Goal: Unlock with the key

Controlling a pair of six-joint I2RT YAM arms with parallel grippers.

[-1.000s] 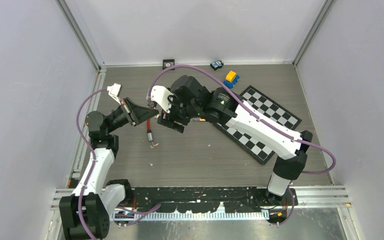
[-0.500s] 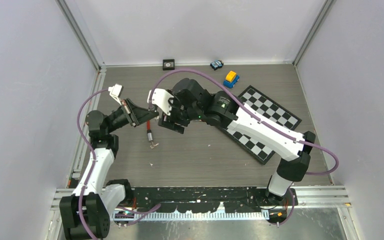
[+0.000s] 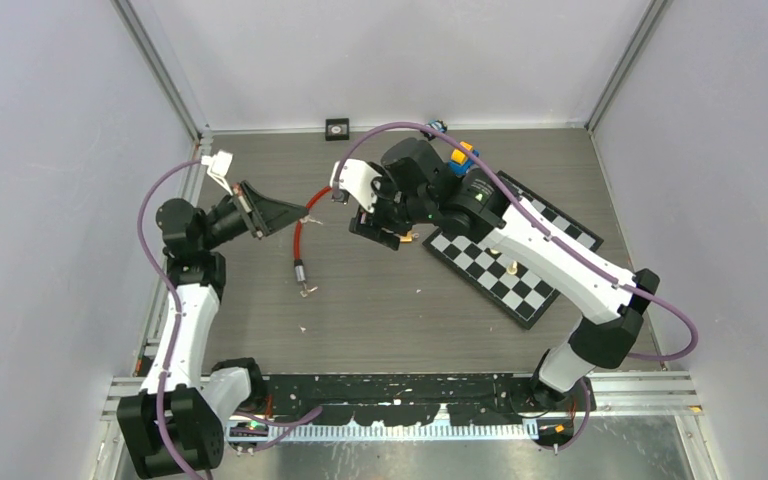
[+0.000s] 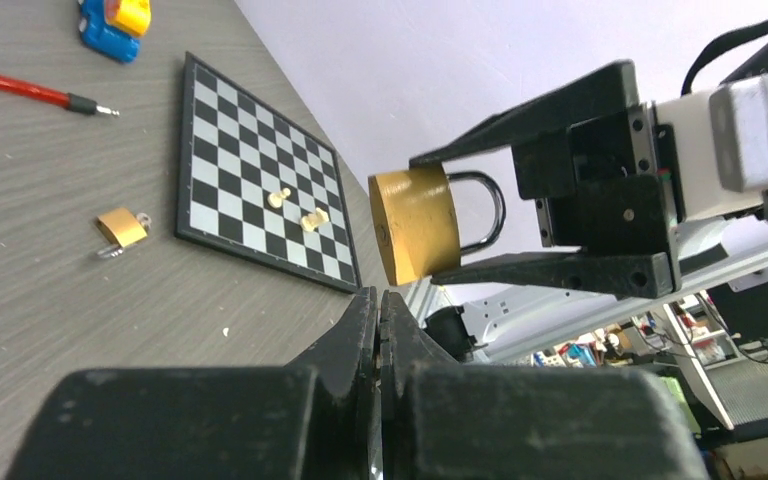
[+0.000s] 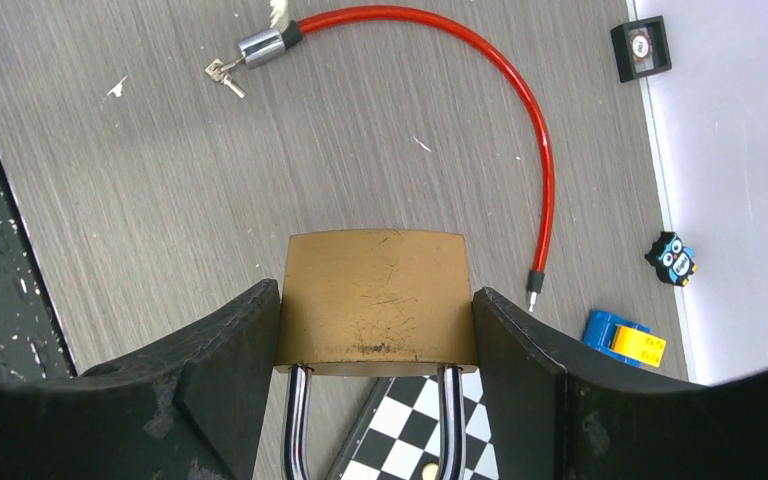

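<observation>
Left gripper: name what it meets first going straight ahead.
Probably the brass padlock held by the right gripper, just beyond the shut left gripper's tips; depth is unclear.

Obstacles — red cable point(image 3: 298, 238) centre, chessboard point(image 3: 570, 232) to right.

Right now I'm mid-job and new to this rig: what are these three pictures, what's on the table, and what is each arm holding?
A left arm and a right arm are bolted at the near edge of the table. The wide picture looks down from above and behind them; the other two come from cameras on each wrist. The right end effector grips a brass padlock by its sides, shackle pointing back toward the wrist. The left end effector is shut, facing the padlock; a small key shows in it. On the table lie a red cable lock with keys, a chessboard, a second small padlock and a toy car.
</observation>
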